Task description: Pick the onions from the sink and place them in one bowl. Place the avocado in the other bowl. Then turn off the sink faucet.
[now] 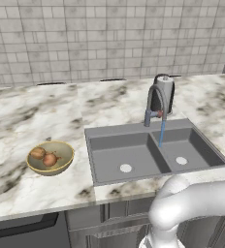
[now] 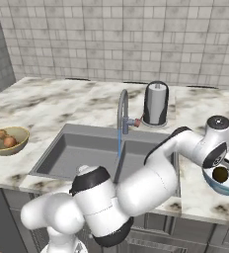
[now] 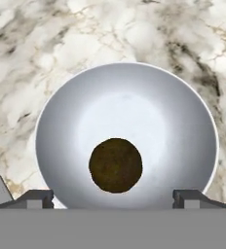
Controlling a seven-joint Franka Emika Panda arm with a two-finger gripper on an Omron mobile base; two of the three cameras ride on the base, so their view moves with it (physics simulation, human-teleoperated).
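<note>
In the grey bowl (image 3: 127, 97) on the marble counter (image 3: 110, 29) lies the avocado (image 3: 115, 165) — the gripper (image 3: 113, 197) hangs above it, jaws spread wide, holding nothing. Both onions (image 1: 44, 156) sit in the yellow bowl (image 1: 61, 164) — water runs from the faucet (image 1: 153, 99).

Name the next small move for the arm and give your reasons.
Probably lift the gripper straight up off the grey bowl: its fingers stand wide, the avocado lies free inside, both onions sit in the yellow bowl, and the faucet runs.

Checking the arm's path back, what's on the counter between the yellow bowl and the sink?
Bare marble counter separates the yellow bowl from the sink, in the left base view.
</note>
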